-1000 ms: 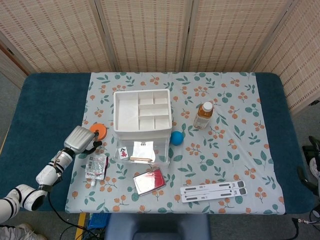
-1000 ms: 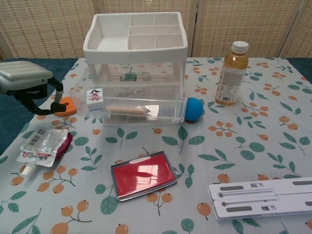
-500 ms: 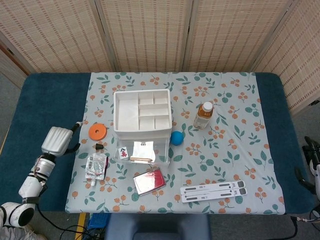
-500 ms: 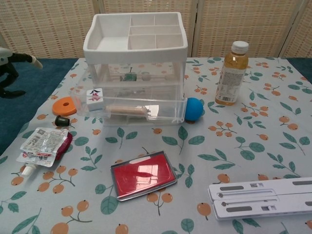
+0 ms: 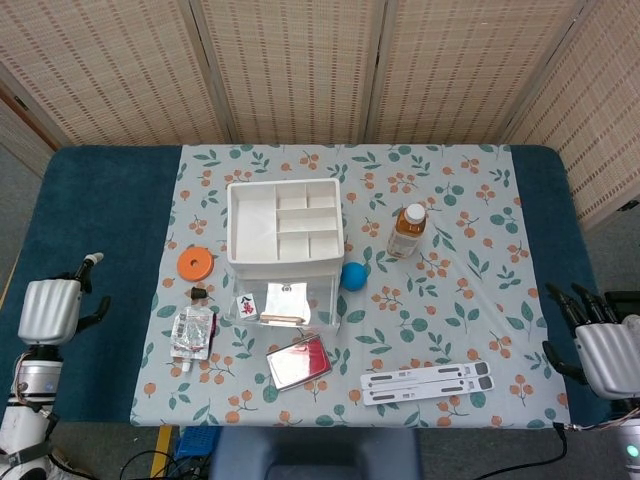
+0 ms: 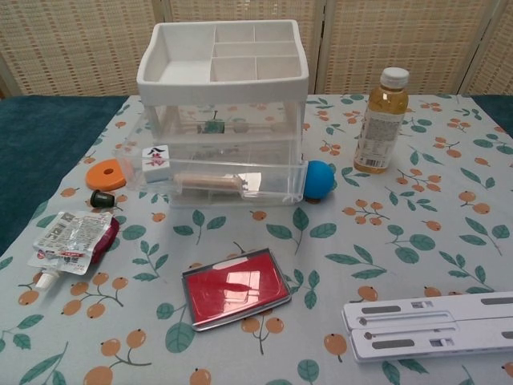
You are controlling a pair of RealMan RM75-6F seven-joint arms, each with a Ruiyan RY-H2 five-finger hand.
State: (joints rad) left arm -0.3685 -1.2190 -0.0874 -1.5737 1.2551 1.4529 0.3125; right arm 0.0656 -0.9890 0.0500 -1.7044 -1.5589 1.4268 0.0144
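A white drawer organizer (image 6: 222, 72) stands behind a red case (image 6: 236, 288).

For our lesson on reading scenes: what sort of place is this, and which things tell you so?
Probably an indoor test or demo room: a table with a leaf-print cloth, woven folding screens behind it, and assorted household things such as a drawer box and bottle.
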